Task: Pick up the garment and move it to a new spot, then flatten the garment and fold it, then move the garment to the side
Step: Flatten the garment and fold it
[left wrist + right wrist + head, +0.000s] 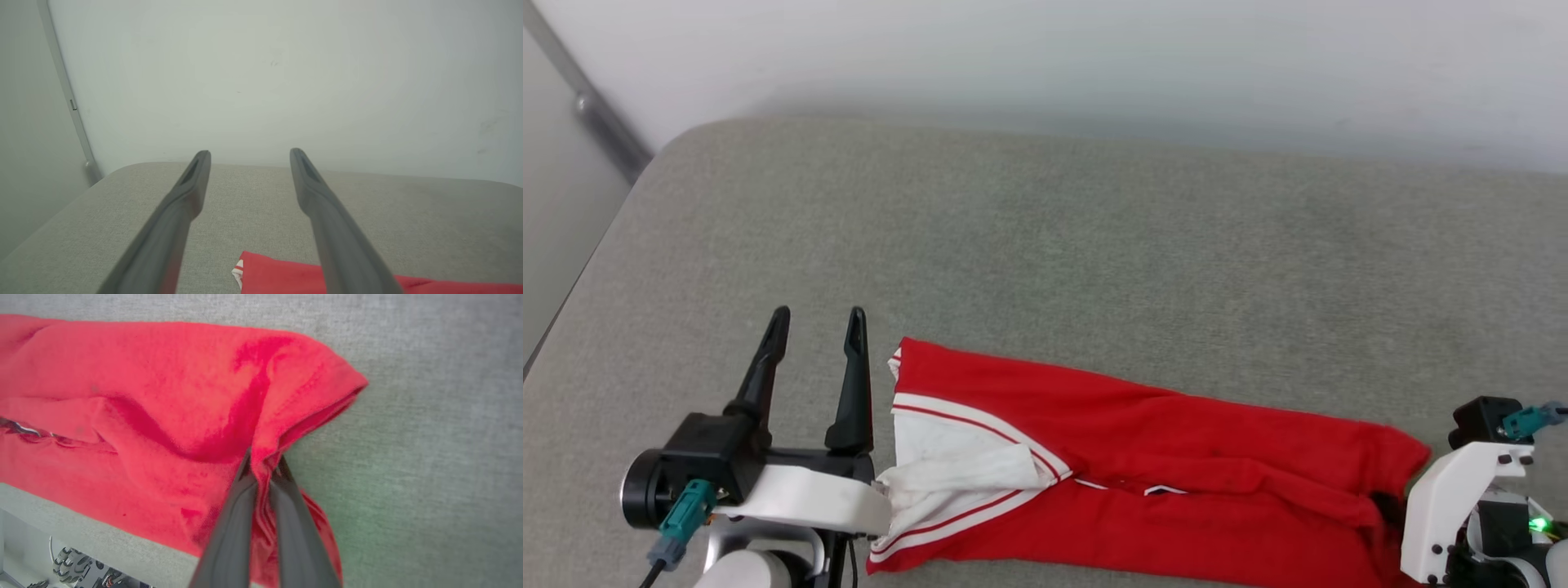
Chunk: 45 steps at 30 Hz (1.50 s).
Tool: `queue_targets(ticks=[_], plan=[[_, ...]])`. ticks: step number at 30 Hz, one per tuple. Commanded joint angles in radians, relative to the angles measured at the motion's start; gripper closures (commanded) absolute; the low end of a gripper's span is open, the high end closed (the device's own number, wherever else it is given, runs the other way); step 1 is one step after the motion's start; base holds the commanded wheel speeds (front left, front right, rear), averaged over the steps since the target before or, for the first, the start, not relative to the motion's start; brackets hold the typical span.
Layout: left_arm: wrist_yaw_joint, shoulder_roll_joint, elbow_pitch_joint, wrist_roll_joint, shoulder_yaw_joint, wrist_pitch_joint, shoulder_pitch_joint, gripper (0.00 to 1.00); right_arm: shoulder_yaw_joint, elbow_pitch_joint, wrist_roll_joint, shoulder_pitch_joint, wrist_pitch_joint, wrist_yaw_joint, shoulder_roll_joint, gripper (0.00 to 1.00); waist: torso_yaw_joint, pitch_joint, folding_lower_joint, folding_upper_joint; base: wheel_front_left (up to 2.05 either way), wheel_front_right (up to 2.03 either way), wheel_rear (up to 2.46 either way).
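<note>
Lower left, the left gripper (818, 314) stands wide open, empty, beside the folded red jersey garment with white striped sleeve (1160, 441), lying bottom centre on grey padding (1094, 245). Lower right, the right gripper (263, 465) pinches its edge; one-sided pulling could undo the folds.

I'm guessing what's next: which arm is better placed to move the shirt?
Right, probably: the right jaws are shut on one end of the shirt; the left jaws stand open beside it, holding nothing.
</note>
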Motion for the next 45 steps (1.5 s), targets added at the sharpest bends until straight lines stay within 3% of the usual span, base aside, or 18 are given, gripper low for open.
queue_targets(ticks=[1,8,15,20,24,25,27,30,35,42,45], plan=[[0.005,0.002,0.002,0.005,-0.004,0.004,0.018,0.00,0.004,-0.019,-0.007,0.006,-0.009,0.000,-0.008,1.00,-0.022,-0.024,0.0000,0.0000,0.00,0.00,0.00],[0.021,0.009,-0.006,-0.008,-0.007,0.018,0.057,0.00,-0.043,-0.081,-0.014,0.044,-0.007,-0.001,-0.046,1.00,-0.075,-0.069,0.0000,0.0000,0.00,0.00,0.00],[0.026,0.019,-0.012,-0.007,-0.013,0.027,0.075,0.00,-0.234,-0.096,-0.028,0.070,0.007,-0.001,-0.072,1.00,-0.097,-0.090,0.0000,0.0000,0.00,0.00,0.00],[0.029,0.022,-0.015,-0.008,-0.017,0.031,0.079,0.00,-0.342,-0.104,-0.015,0.062,0.048,0.000,-0.033,1.00,-0.100,-0.097,0.0000,0.0000,0.00,0.00,0.00],[0.030,0.023,-0.017,-0.007,-0.020,0.033,0.078,0.00,-0.425,-0.083,0.134,0.010,0.177,0.000,0.107,1.00,-0.099,-0.100,0.0000,0.0000,0.00,0.00,0.00],[0.030,0.025,-0.019,-0.005,-0.022,0.036,0.074,0.00,-0.466,-0.077,0.302,-0.033,0.304,0.000,0.156,1.00,-0.094,-0.097,0.0000,0.0000,0.00,0.00,0.00],[0.030,0.024,-0.023,-0.004,-0.024,0.039,0.068,0.00,-0.462,-0.051,0.416,-0.046,0.370,0.000,0.173,1.00,-0.090,-0.093,0.0000,0.0000,0.00,0.00,0.00],[0.023,0.023,-0.024,-0.003,-0.027,0.040,0.052,0.00,-0.380,0.019,0.582,-0.063,0.385,0.000,0.175,1.00,-0.077,-0.082,0.0000,0.0000,0.00,0.00,0.00],[0.016,0.016,-0.025,0.000,-0.040,0.047,0.029,0.00,-0.183,0.091,0.756,-0.071,0.317,0.000,0.173,1.00,-0.049,-0.065,0.0000,0.0000,0.00,0.00,0.00],[-0.001,0.008,-0.003,-0.009,-0.046,0.045,0.005,0.00,0.083,0.137,0.922,-0.120,0.139,0.000,0.172,1.00,-0.007,-0.043,0.0000,0.0000,0.00,0.00,0.00],[-0.005,0.002,0.002,-0.007,-0.049,0.042,-0.010,0.00,0.186,0.163,0.940,-0.158,0.060,0.000,0.173,1.00,0.008,-0.029,0.0000,0.0000,0.00,0.00,0.00]])
